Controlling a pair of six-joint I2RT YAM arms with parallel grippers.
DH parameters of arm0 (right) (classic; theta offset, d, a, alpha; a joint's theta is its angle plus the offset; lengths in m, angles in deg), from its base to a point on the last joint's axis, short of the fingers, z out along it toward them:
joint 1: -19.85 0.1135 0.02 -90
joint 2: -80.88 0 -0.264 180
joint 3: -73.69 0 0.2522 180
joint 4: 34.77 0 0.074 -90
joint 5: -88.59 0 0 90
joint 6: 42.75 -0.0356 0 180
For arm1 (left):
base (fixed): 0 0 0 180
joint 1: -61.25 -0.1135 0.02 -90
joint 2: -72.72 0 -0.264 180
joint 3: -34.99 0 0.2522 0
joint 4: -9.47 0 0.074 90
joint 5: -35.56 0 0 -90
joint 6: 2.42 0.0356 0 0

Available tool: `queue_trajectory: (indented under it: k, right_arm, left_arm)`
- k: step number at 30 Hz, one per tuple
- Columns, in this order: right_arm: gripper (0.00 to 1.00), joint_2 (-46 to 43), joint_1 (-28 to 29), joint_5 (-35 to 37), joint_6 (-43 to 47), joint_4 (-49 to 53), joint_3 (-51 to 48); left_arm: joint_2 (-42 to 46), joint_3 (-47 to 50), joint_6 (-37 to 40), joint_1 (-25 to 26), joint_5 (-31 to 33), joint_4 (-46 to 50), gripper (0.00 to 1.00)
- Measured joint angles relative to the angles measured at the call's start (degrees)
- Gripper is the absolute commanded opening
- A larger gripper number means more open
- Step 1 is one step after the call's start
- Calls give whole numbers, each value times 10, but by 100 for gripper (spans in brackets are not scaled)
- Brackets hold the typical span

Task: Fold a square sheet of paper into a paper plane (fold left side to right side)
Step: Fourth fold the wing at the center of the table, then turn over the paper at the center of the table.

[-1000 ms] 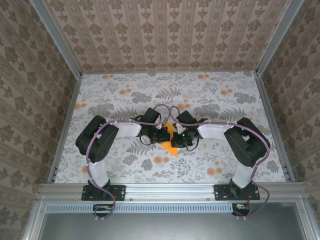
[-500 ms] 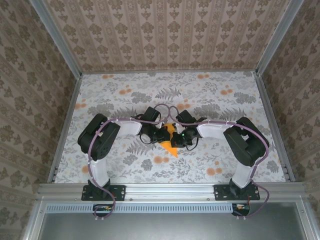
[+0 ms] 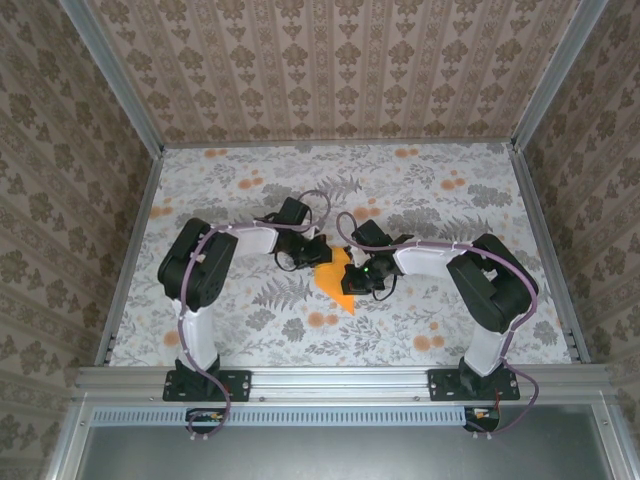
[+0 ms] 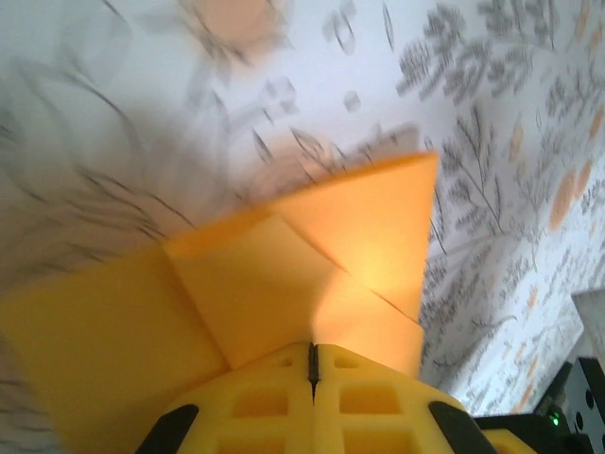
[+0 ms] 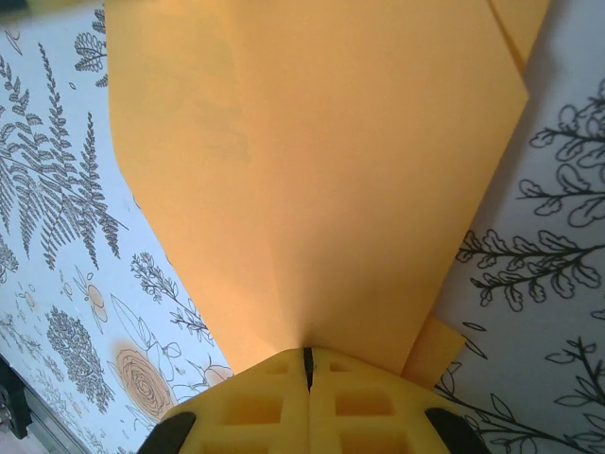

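Pinching the paper plane (image 3: pixel 336 281) is the right gripper (image 5: pixel 306 356).

A thin bright orange paper sheet (image 3: pixel 336 284), folded into a pointed wedge with overlapping flaps and sharp creases, lies mid-counter (image 3: pixel 450 200), its tip toward the near edge. The right pincer (image 5: pixel 306 364) clamps an edge; the left pincer, shut, slides over the paper.

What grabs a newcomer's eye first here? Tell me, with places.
The bright orange paper, partly folded, stands out at the middle of the floral cloth covering the table. The right gripper pinches it, and the left gripper, shut, slides across it, at the table's centre.
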Motion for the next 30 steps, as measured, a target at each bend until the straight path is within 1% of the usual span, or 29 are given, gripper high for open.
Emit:
queue_trajectory:
  k: [3,10,17,20,24,25,28,30]
  right_arm:
    - [0,0,0,0,0,0,0]
    - [0,0,0,7,0,-5,0]
    - [0,0,1,8,0,-5,0]
    - [0,0,1,9,0,-5,0]
    - [0,-1,2,8,-1,-7,0]
    - [3,-1,2,8,-2,-9,0]
    - [17,-3,2,7,-13,-18,-2]
    - [26,-8,3,6,-23,-33,-9]
  left_arm:
    - [-14,-19,12,-16,-4,5,2]
    - [-35,-45,34,-30,-31,24,2]
    - [-59,-89,59,-78,-15,35,2]
    - [-67,-106,66,-87,-9,44,3]
    - [-68,-111,74,-90,-3,47,9]
    - [-67,-110,76,-90,0,47,11]
    - [-49,-96,79,-94,16,47,21]
    - [-16,-75,79,-101,26,51,28]
